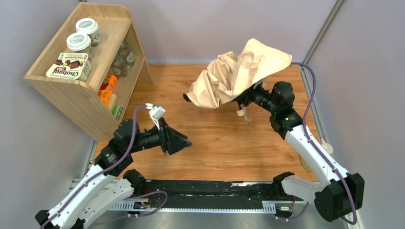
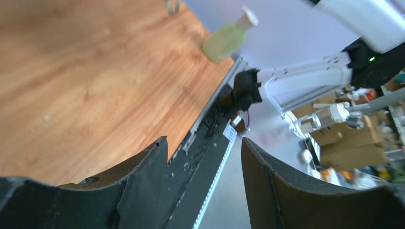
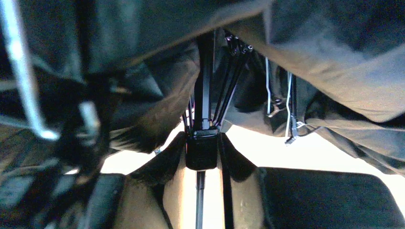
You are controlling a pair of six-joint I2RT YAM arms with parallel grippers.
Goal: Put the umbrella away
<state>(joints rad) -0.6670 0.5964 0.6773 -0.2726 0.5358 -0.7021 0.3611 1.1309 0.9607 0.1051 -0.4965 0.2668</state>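
Note:
The umbrella [image 1: 239,74] hangs half-collapsed above the back right of the table, its pale peach canopy crumpled and a strap dangling beneath. My right gripper [image 1: 246,99] reaches in under the canopy. In the right wrist view, the right gripper [image 3: 202,139] is shut on the black sliding block [image 3: 201,151] on the thin shaft, with the ribs and the fabric [image 3: 334,57] above. My left gripper [image 1: 184,143] is over the middle of the table, well away from the umbrella. In its own view, the left gripper [image 2: 203,145] is open and holds nothing.
A wooden shelf [image 1: 81,93] stands at the back left, with jars [image 1: 79,43] and a Chobani box [image 1: 69,66] on top and more items inside. A pale green bottle [image 2: 228,36] stands at the table's right edge, beside the right arm.

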